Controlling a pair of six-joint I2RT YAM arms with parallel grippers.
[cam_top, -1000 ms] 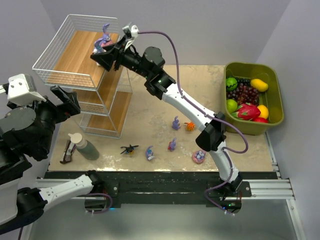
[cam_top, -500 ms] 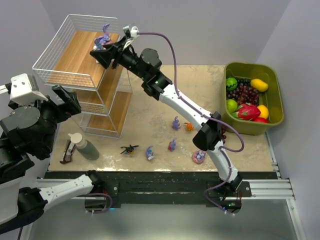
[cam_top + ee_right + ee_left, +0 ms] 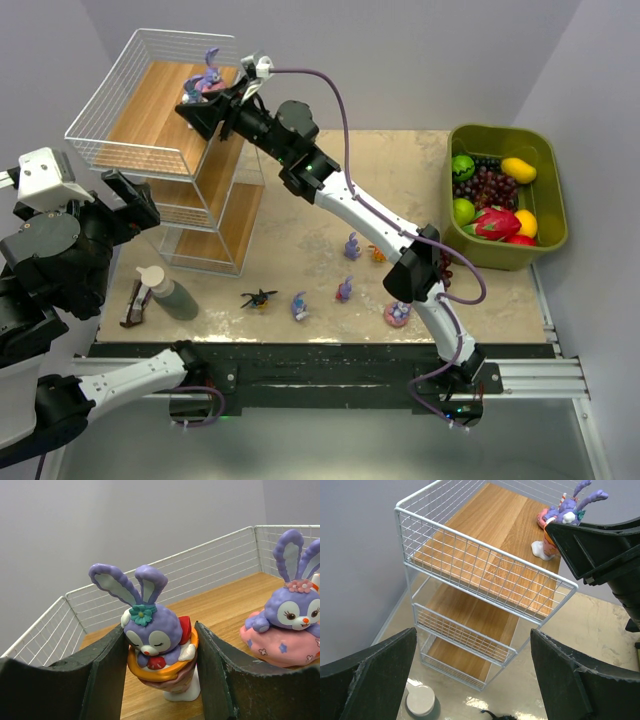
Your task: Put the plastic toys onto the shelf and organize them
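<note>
**Right tool** point(image 3: 161, 672) grips the cup-seated purple bunny figurine point(image 3: 152, 630), upright over the shelf's point(image 3: 485, 575) top board point(image 3: 490, 520), just beside the pink-based bunny point(image 3: 285, 625). Release only once its white foot point(image 3: 180, 696) sits flat, clear of that neighbour. **Left tool** point(image 3: 475, 677) spread wide, holding nothing.

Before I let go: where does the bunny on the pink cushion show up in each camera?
Top external: pink-cushion bunny at upper left, on the top board of the shelf.
Left wrist: upper right, its pink cushion near the top edge.
Right wrist: far right, beside the cup bunny.
Shared landmark: the top board's white wire rim, seen in all three views.
</note>
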